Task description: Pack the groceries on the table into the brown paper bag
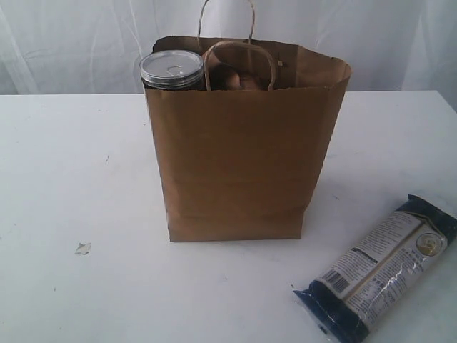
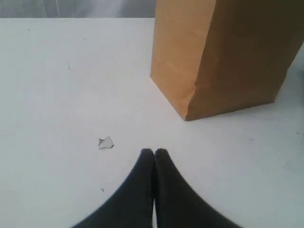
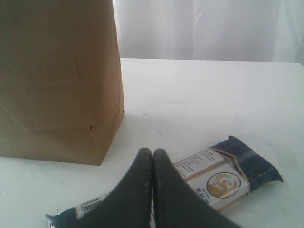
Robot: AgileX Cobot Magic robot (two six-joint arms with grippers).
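The brown paper bag [image 1: 243, 143] stands upright in the middle of the white table [image 1: 71, 179], handles up. A silver pull-tab can [image 1: 171, 69] shows at the bag's mouth on its left side. The long dark-blue packet [image 1: 382, 268] lies flat on the table to the bag's right front. In the left wrist view my left gripper [image 2: 154, 152] is shut and empty, a short way from a corner of the bag [image 2: 223, 57]. My right gripper [image 3: 152, 152] is shut and empty too, in front of the packet [image 3: 223, 173], beside the bag [image 3: 57, 80]. Neither gripper shows in the exterior view.
A small scrap of clear wrapping [image 1: 83, 248] lies on the table left of the bag, also seen as a scrap [image 2: 105, 143] near my left gripper. A white curtain [image 1: 71, 43] hangs behind the table's far edge.
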